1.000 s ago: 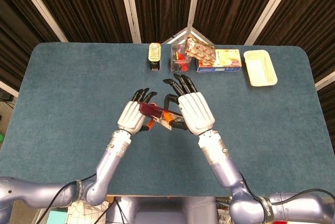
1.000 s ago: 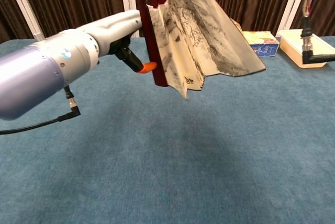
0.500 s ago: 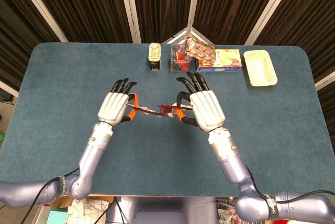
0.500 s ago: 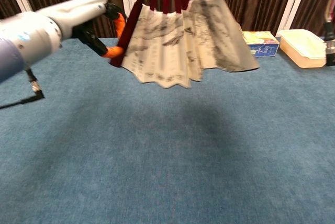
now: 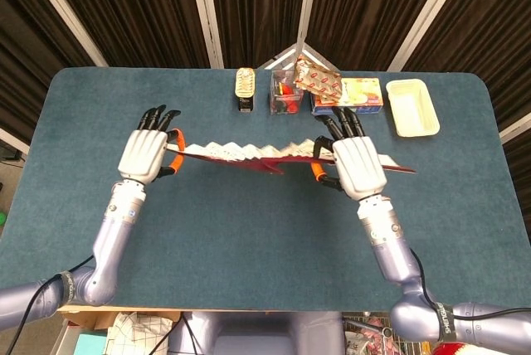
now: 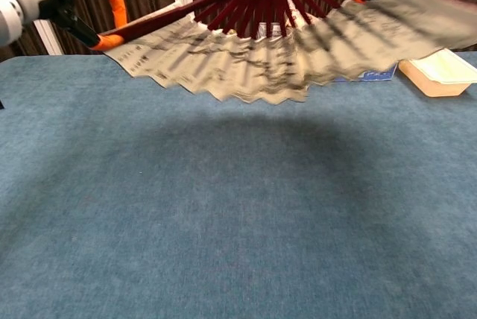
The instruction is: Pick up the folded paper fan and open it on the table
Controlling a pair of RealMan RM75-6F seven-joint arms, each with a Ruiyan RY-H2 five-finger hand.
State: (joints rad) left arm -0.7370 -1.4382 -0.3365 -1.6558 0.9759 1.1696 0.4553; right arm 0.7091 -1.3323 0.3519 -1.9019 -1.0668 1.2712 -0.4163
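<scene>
The paper fan [image 5: 249,154] is spread wide and held up in the air above the blue bench [image 5: 249,239] — dark red ribs fanned out, its ink-painted leaf hanging toward the chest camera. The left hand [image 5: 145,153] pinches one end guard between orange-tipped fingers [image 6: 112,17]; the right hand [image 5: 355,162] grips the opposite half partway along the same way. Along the bench's far edge sit a cream tray [image 5: 412,107] and a snack box [image 5: 353,94] — both well apart from the fan.

The fan [image 6: 283,58] looks motion-blurred toward its right end in the chest view, where both hands are only partly in view.
</scene>
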